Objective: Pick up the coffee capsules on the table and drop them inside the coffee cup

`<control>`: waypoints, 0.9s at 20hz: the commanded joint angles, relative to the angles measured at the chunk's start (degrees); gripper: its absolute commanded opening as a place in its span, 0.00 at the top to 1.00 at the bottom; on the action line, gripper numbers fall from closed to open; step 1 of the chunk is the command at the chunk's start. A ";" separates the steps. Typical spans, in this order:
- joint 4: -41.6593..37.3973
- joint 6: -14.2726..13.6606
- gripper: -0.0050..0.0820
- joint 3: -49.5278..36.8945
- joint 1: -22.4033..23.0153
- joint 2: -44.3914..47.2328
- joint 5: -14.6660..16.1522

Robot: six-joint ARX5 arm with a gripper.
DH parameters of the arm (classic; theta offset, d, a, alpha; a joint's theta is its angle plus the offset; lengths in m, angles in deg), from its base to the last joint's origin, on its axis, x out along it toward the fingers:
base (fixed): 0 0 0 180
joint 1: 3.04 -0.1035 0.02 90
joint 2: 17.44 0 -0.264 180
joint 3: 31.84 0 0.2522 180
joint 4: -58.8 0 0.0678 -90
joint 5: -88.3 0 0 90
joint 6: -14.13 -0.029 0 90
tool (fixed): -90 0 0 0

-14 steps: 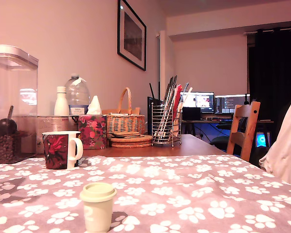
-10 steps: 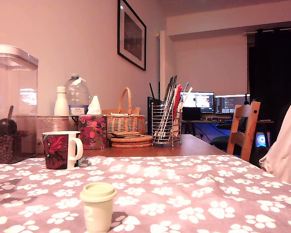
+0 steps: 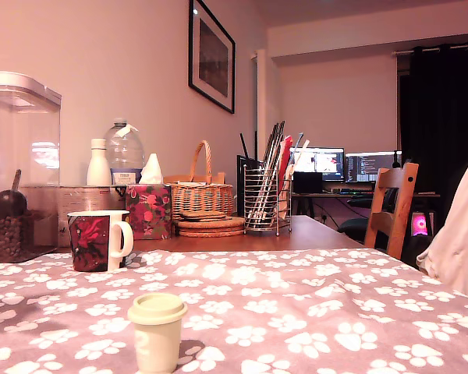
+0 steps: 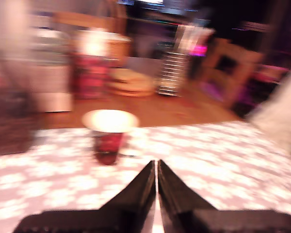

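Note:
The pale cream coffee capsule point(image 3: 157, 331) stands upright on the paw-print tablecloth point(image 3: 296, 312), near the front of the exterior view. The coffee cup point(image 3: 99, 241), a floral mug with a white handle, stands further back at the exterior view's left. No blue capsule shows in either view. The arm is out of the exterior view. In the blurred wrist view my gripper point(image 4: 156, 162) hovers over the cloth with its black fingers pressed together and nothing seen between them. The coffee cup point(image 4: 109, 136) stands a short way beyond the fingertips, its white rim bright.
Behind the mug are a floral tissue box point(image 3: 148, 210), a wicker basket point(image 3: 200, 199), a wire utensil holder point(image 3: 267, 204), bottles and a clear lidded container point(image 3: 19, 167). A wooden chair point(image 3: 394, 206) and pale fabric point(image 3: 460, 234) sit at the exterior view's right.
Nothing on the table has moved in the exterior view. Only a small light beside the chair has turned from blue to pink.

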 commanded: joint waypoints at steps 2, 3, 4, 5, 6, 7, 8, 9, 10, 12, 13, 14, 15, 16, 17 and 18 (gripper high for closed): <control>-0.61 0.09 0.97 -1.44 0.87 0.04 3.10; -0.63 0.00 0.97 -1.44 1.18 0.17 3.69; -0.74 -0.15 0.97 -1.44 1.57 0.68 3.93; -1.07 -0.35 0.97 -1.44 2.12 1.36 5.57; -1.68 -0.35 0.97 -1.44 2.69 2.40 6.47; -2.36 -0.42 0.97 -1.44 3.52 3.89 6.95; -2.86 -0.61 0.97 -1.44 4.39 5.60 7.04; -3.72 -0.92 0.97 -1.44 5.33 7.43 7.43; -4.52 -1.55 0.97 -1.44 6.36 9.27 7.69; -5.66 -2.43 0.97 -1.44 8.94 12.94 8.02; -6.45 -3.13 0.97 -1.44 10.32 14.73 8.13; -6.67 -3.67 0.97 -1.44 11.85 16.39 8.59; -6.64 -3.91 0.96 -1.44 13.44 17.90 8.68; -6.64 -4.55 0.94 -1.44 14.97 19.32 8.68; -6.64 -5.09 0.92 -1.44 16.35 20.50 8.59; -6.62 -5.27 0.91 -1.44 17.77 21.73 8.59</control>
